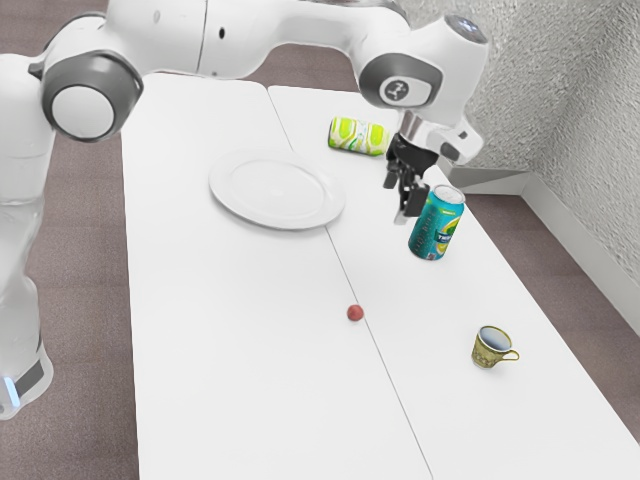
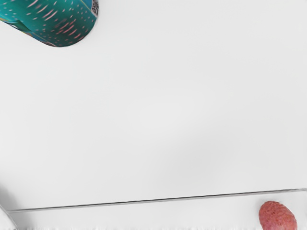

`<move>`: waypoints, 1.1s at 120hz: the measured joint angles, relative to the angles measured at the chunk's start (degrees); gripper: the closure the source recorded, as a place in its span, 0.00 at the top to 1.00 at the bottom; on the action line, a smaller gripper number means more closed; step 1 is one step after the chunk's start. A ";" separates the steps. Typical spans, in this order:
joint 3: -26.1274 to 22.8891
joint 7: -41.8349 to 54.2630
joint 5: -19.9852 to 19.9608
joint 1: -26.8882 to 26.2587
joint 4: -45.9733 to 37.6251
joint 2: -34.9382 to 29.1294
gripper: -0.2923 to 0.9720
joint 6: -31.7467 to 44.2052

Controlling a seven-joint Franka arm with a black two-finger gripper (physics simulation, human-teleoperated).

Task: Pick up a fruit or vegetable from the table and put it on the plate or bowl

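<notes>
The tool [image 1: 404, 200] hangs above the worktop [image 1: 230, 350], pointing down; I cannot tell whether it is released or clenched. Just beside it, toward the exterior view's right, stands a teal drink can [image 1: 436, 222] [image 2: 53, 21]; whether the two touch is unclear. The small red fruit [image 1: 355, 313] [image 2: 277, 216], bumpy-skinned, lies on the worktop by the seam, nearer the camera and apart from the tool. The white plate [image 1: 277, 188] sits toward the exterior view's left. A green-and-yellow can [image 1: 360, 135] lies on its side behind the tool. A small cup [image 1: 493, 347] stands farthest out.
</notes>
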 joint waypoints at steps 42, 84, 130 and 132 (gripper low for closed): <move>-0.07 -2.85 -5.83 0.92 -6.77 1.68 0.77 1.53; -0.26 -5.45 -8.03 -1.00 -10.47 2.97 0.77 5.88; -0.15 -7.28 -9.62 -3.67 -14.08 2.83 0.77 9.14; -0.09 -7.35 -9.79 -3.68 -14.69 2.62 0.77 9.23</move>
